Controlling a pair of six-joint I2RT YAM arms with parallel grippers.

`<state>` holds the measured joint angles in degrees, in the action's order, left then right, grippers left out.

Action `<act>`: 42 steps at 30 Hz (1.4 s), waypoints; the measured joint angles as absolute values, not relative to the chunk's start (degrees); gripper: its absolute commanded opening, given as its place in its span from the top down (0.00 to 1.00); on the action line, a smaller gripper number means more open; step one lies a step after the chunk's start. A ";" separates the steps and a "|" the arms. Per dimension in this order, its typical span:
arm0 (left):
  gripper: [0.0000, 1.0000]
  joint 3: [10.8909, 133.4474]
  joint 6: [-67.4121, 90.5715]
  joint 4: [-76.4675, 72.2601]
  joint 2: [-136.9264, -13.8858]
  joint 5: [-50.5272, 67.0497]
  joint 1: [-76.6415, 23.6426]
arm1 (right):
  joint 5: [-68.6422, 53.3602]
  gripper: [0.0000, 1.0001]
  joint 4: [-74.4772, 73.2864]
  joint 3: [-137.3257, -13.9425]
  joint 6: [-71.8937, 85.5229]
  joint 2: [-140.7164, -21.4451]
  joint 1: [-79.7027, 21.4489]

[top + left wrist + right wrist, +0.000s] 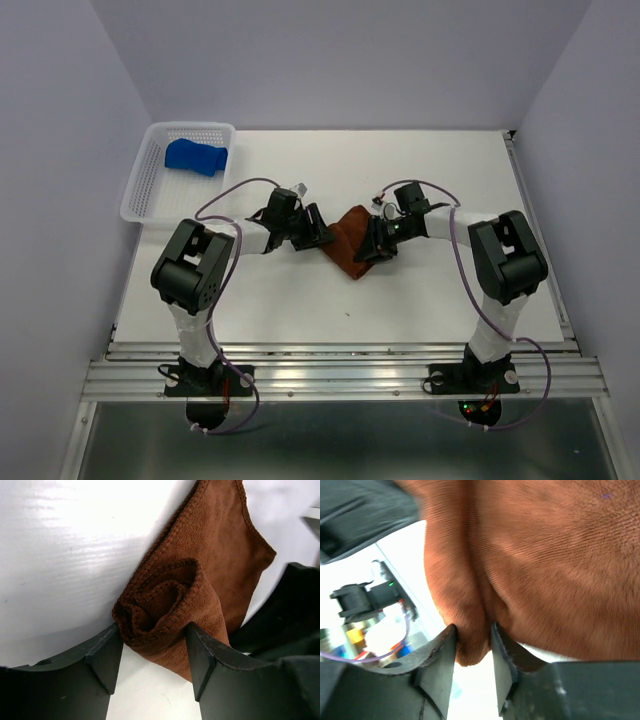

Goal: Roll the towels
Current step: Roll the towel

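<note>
Towels: rust-brown one between both grippers, blue one in the basket

Rust-brown towel [350, 243] lies about mid-table [420, 300], a little nearer the far edge than the near one, with a gripper on each side of it. From overhead it looks like a flattened, pointed patch whose lowest corner aims at the near edge.

Left gripper [318, 228] is at the towel's left side. In the left wrist view, one end of the cloth [200, 575] is wound into a loose spiral. That rolled end sits between the two black fingers [100, 670] of the left gripper [152, 640], and both fingers touch it. The rest of the cloth runs flat away from the roll over the white surface.

Right gripper [375, 245] is at the towel's right side. In the right wrist view, the gripper [472, 635] has its fingers [437, 665] close together with a narrow fold of the brown cloth [545, 555] pinched between them. The cloth fills most of that view and is raised above the fingertips.

Blue towel [197, 157] is a compact bundle in the far half of the white perforated basket [137, 190]. The basket stands at the far-left corner of the table, well apart from both grippers.
</note>
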<state>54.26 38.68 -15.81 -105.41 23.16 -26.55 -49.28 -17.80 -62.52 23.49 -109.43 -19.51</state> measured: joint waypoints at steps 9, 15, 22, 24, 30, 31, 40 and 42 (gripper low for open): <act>0.38 58.85 38.28 -11.88 -107.26 17.76 -28.84 | -32.49 0.49 -22.22 -63.51 16.43 -94.74 -23.38; 0.38 61.12 38.22 -7.84 -107.53 15.25 -29.93 | -16.95 0.47 -23.53 -64.90 10.68 -91.39 -34.74; 0.38 63.09 38.22 -3.11 -107.53 13.10 -30.39 | -0.05 0.46 -23.07 -64.88 4.71 -91.68 -44.66; 0.38 63.61 38.22 -1.87 -107.53 12.62 -30.41 | 4.21 0.45 -22.28 -64.88 2.98 -92.47 -46.33; 0.38 65.06 37.80 1.30 -107.61 11.73 -30.55 | 15.40 0.47 -21.02 -63.90 -1.10 -97.60 -49.47; 0.38 65.12 37.78 1.41 -107.63 11.68 -30.55 | 16.16 0.50 -20.99 -63.75 -1.32 -97.97 -49.63; 0.24 66.63 37.23 3.38 -108.25 11.07 -30.74 | 22.26 0.97 -19.59 -63.05 1.85 -101.21 -50.24; 0.21 66.81 37.01 3.38 -108.18 11.00 -30.74 | 21.47 0.99 -19.38 -62.98 4.69 -101.21 -50.13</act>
<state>66.81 37.01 3.38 -108.18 11.00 -30.74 21.47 -19.38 -62.98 4.69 -101.21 -50.13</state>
